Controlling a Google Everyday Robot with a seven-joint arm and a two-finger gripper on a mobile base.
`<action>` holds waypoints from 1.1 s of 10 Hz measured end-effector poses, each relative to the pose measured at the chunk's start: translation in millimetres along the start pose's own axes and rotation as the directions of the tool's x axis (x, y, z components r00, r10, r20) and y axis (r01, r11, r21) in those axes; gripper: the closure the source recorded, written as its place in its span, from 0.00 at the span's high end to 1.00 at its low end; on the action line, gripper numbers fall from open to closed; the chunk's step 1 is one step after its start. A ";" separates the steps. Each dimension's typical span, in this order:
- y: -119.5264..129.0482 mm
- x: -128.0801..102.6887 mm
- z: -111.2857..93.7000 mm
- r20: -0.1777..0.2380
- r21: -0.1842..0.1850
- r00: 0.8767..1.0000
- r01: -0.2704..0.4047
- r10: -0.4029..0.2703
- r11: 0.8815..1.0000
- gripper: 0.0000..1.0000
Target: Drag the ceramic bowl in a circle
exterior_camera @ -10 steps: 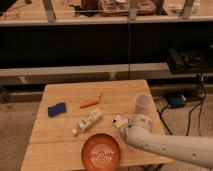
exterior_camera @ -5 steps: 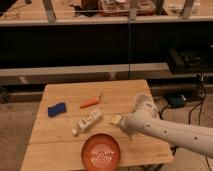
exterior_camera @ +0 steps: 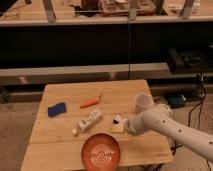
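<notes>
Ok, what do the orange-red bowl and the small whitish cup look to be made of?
The wide orange-red round bowl looks like glazed ceramic: it is opaque, with pale concentric rings inside. The small whitish cup looks like translucent plastic, possibly frosted glass. The gripper is over the wooden table, between them.

On the table [exterior_camera: 60, 136], the ceramic bowl [exterior_camera: 101, 150] sits at the front edge, near the middle. Just behind it, slightly left, a bottle [exterior_camera: 88, 121] lies on its side. Farther back lies the carrot [exterior_camera: 90, 102], with the sponge [exterior_camera: 57, 109] to its left. The cup [exterior_camera: 142, 103] stands by the right edge. The gripper [exterior_camera: 118, 124] is right of the bottle, behind the bowl's right rim, between bowl and cup.
</notes>
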 end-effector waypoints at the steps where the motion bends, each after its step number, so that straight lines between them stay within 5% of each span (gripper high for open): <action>1: -0.3 -1.8 0.9 0.051 -0.005 0.998 0.047 -0.047 0.999 0.80; 2: -0.3 -2.3 2.9 0.103 -0.044 0.991 0.090 -0.085 0.995 0.80; 5: -8.7 -5.1 16.5 0.131 -0.199 0.987 0.121 -0.096 0.972 0.80; 7: -6.4 -9.6 19.0 0.152 -0.188 0.984 0.124 -0.096 0.974 0.80; 8: -4.6 -12.2 21.1 0.186 -0.126 0.978 0.124 -0.099 0.984 0.80; 11: -4.7 -14.7 25.1 0.266 -0.101 0.957 0.147 -0.115 0.984 0.80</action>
